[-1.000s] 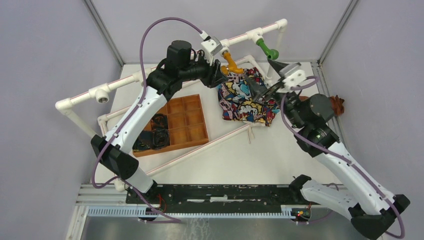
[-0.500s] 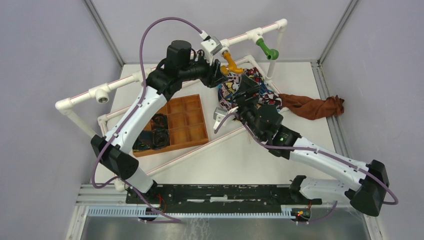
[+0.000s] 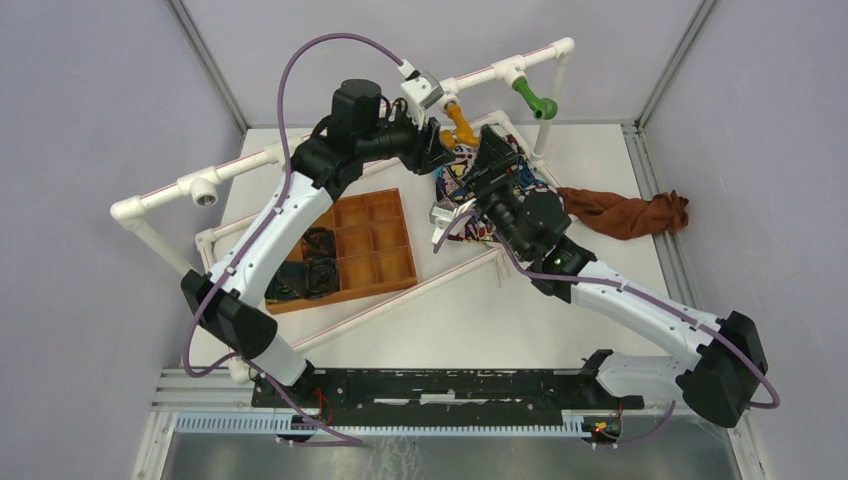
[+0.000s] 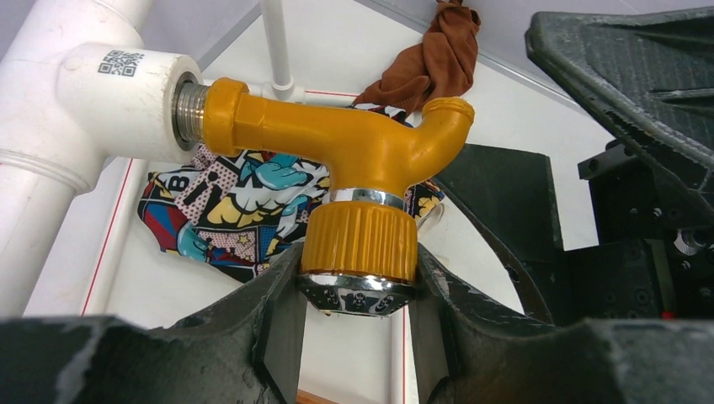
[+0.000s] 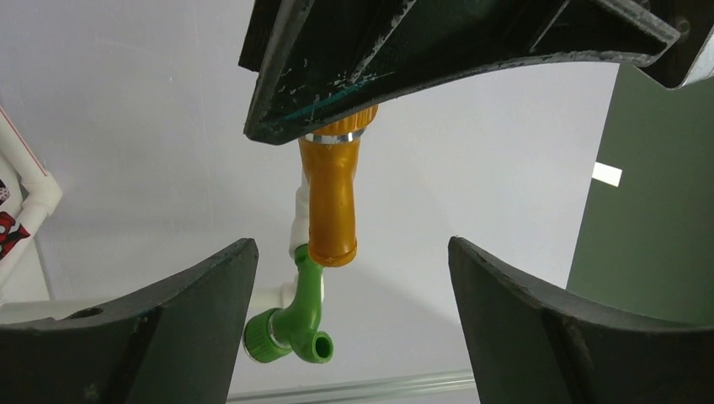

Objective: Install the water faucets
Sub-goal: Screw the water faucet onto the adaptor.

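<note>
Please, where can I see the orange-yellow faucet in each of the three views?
Top external: orange-yellow faucet upper centre, below the white pipe.
Left wrist: faucet in the centre, knob in the left gripper.
Right wrist: faucet upper centre, hanging down.
Shared landmark: white pipe.

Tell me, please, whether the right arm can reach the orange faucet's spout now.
Probably yes: the open right tool faces the spout of the orange faucet, nothing between; the left tool grips only its knob.

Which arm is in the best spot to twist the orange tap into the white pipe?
Left. Its hand clamps the orange tap by its knob, and the tap sits in the white pipe fitting. The right hand is open and holds nothing.
</note>
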`<state>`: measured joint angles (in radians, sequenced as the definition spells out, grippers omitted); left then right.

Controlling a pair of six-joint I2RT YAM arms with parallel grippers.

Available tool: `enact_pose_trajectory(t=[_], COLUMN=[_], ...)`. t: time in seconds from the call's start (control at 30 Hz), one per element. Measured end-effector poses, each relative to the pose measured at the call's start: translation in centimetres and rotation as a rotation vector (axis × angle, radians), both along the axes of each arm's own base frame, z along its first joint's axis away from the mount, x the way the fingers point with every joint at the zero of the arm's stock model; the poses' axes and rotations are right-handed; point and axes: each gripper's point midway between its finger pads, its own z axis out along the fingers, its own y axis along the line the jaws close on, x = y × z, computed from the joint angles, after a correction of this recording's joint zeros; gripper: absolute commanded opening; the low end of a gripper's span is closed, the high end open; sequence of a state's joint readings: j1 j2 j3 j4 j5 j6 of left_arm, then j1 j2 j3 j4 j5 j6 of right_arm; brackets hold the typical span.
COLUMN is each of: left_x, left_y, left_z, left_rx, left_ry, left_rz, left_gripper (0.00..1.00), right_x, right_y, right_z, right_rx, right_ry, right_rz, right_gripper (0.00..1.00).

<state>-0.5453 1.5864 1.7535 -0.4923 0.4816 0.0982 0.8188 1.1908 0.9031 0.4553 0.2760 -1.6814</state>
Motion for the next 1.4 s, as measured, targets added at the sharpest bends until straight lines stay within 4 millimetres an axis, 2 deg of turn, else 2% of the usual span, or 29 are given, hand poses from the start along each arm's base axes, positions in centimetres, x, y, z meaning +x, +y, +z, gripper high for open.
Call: enact_pose_trajectory(t=[0.17, 0.3, 0.53, 0.77, 0.87, 0.93, 1.07, 1.1, 1.17, 1.23, 1.3, 1.33, 1.4], left_x=[0.0, -0.1, -0.1, -0.1, -0.1, -0.1, -0.1, -0.1, -0.1, 0.0, 0.0, 0.1, 0.3], left_y=[0.0, 0.0, 0.1, 0.1, 0.1, 0.2, 0.2, 0.2, 0.2, 0.3, 0.4, 0.5, 1.2], left_z=[0.1, 0.1, 0.2, 0.4, 0.4, 0.4, 0.4, 0.4, 0.5, 0.6, 0.7, 0.8, 0.8], left_rx=[0.0, 0.001, -0.001, 0.0, 0.0, 0.0, -0.001, 0.0, -0.001, 0.0, 0.001, 0.005, 0.021], left_ry=[0.0, 0.001, -0.001, 0.0, 0.0, 0.0, -0.001, -0.001, -0.003, -0.006, -0.008, -0.01, -0.01], left_rz=[0.0, 0.0, 0.0, 0.0, 0.002, 0.002, 0.002, 0.003, 0.004, 0.01, 0.015, 0.024, 0.049], left_gripper=[0.02, 0.02, 0.02, 0.02, 0.02, 0.02, 0.03, 0.07, 0.22, 0.43, 0.71, 0.8, 0.92], right_x=[0.9, 1.5, 2.8, 3.0, 3.0, 3.0, 3.0, 3.0, 3.0, 3.1, 3.2, 3.2, 3.4], right_y=[0.8, 1.4, 1.8, 2.3, 2.3, 2.3, 2.3, 2.4, 2.4, 2.5, 2.5, 2.6, 2.5], right_z=[0.3, 0.7, 0.4, -0.2, -0.2, -0.2, -0.3, -0.3, -0.3, -0.3, -0.3, -0.3, -0.3], right_rx=[-0.021, -0.029, -0.026, -0.023, -0.012, 0.001, 0.024, 0.031, 0.05, 0.072, 0.094, 0.11, 0.14], right_ry=[0.002, 0.01, 0.035, 0.056, 0.061, 0.067, 0.08, 0.085, 0.094, 0.107, 0.12, 0.127, 0.142], right_rz=[0.05, 0.098, 0.132, 0.159, 0.166, 0.17, 0.175, 0.177, 0.182, 0.187, 0.191, 0.192, 0.193], right_gripper=[0.8, 0.68, 0.4, 0.27, 0.14, 0.0, 0.0, 0.0, 0.0, 0.0, 0.0, 0.0, 0.0])
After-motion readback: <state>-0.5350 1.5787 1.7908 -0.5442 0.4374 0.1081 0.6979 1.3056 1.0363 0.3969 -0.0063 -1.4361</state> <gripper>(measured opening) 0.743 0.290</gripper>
